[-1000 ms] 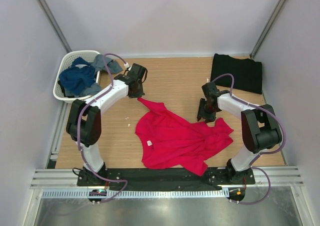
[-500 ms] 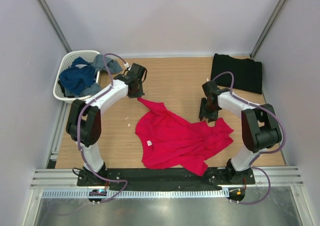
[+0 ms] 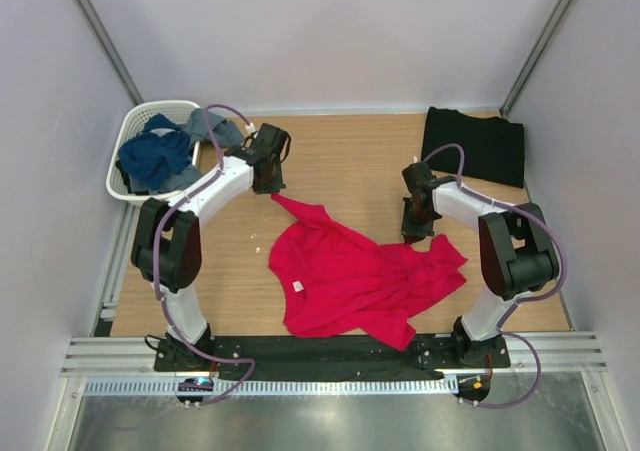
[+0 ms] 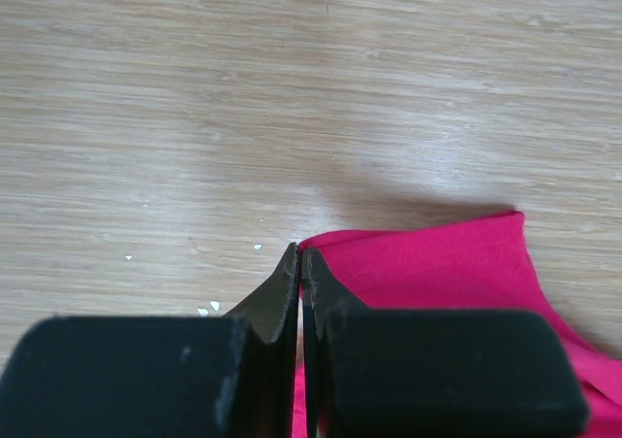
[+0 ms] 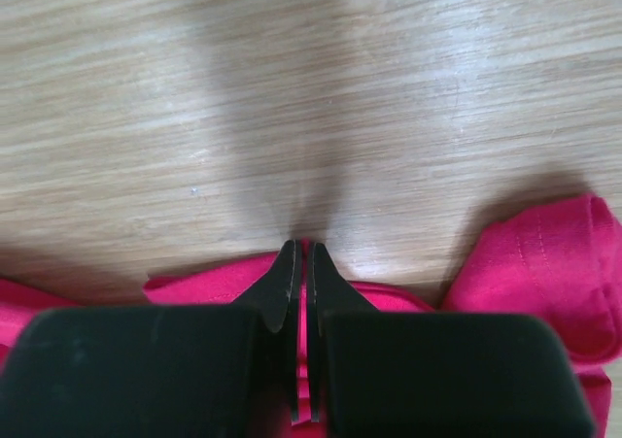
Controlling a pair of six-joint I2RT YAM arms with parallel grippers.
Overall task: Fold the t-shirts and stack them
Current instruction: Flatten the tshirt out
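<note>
Tension is what this step needs: the red t-shirt lies crumpled on the table, between the 2 claws and mostly on their near side. The left claw is pinched fully together on a pointed corner of the cloth, and red fabric runs back under its right finger. The right claw is likewise closed tight. It has a thin fold of the shirt's far edge caught at its tips, and a bunched lump of cloth lies just to its right.

The step in hand looks like drawing the 2 held points apart so the shirt spreads flat. Both grips look shallow, so a slow, even pull seems wise, since a jerk could slip the cloth out. Keeping both claws level should stop the fabric twisting.

The black t-shirt sits folded well beyond the right claw, probably as the base of the stack. Dragging toward it too early risks disturbing it.
</note>
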